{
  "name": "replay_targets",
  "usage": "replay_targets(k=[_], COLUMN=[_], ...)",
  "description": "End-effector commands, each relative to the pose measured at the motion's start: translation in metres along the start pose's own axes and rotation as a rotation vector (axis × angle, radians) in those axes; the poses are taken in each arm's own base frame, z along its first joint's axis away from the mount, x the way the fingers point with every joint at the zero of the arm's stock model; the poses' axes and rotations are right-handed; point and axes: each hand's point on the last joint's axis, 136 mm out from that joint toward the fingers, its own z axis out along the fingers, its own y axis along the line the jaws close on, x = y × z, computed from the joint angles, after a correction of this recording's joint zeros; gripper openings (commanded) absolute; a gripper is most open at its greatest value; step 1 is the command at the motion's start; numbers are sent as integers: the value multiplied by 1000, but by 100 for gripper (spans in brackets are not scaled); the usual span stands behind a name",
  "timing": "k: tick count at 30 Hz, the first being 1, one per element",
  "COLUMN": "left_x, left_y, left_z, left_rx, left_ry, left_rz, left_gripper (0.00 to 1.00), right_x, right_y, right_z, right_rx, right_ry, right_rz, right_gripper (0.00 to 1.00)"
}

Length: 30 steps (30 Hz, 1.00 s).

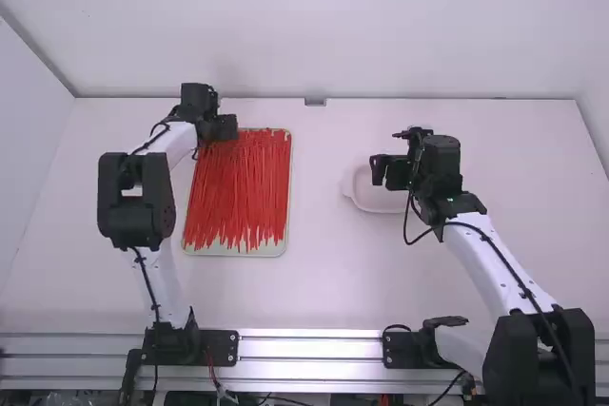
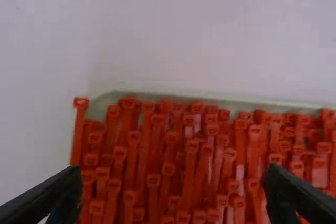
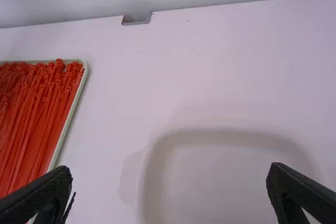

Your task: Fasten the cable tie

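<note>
White dish on white table, right of ctr; sm grey clip at far edge.

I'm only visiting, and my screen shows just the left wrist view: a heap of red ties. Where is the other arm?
Observer: The right hand hangs over a white dish, to the right of the tray.
Visitor: Is it holding anything?
Observer: No, it is open, with nothing between its fingers.
Visitor: How much of the tray am I seeing?
Observer: Only its far end. The ties cover nearly the whole tray, down to its near rim.
</note>
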Motion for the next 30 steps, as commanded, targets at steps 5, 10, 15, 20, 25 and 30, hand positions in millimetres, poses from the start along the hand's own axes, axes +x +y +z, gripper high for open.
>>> replay_targets(k=[5,10,15,20,25,30], left_x=[16,18,18,18,19,22], left_y=[-20,-22,-21,-18,-21,-22], left_z=[26,27,27,27,27,27], left_rx=[35,37,36,32,36,43], left_ry=[20,24,25,23,29,41], left_rz=[28,31,30,26,42,41], left_gripper=[71,59,51,47,43,44], right_x=[-15,-15,-20,-20,-16,-15], right_y=[4,13,31,43,45,43], right_z=[-2,-1,0,5,14,18], right_rx=[-11,-30,-71,-96,-104,-116], right_ry=[-29,-32,-56,-65,-51,-46], right_rz=[-2,8,-23,-46,-34,-22], right_gripper=[99,99,99,99,99,99])
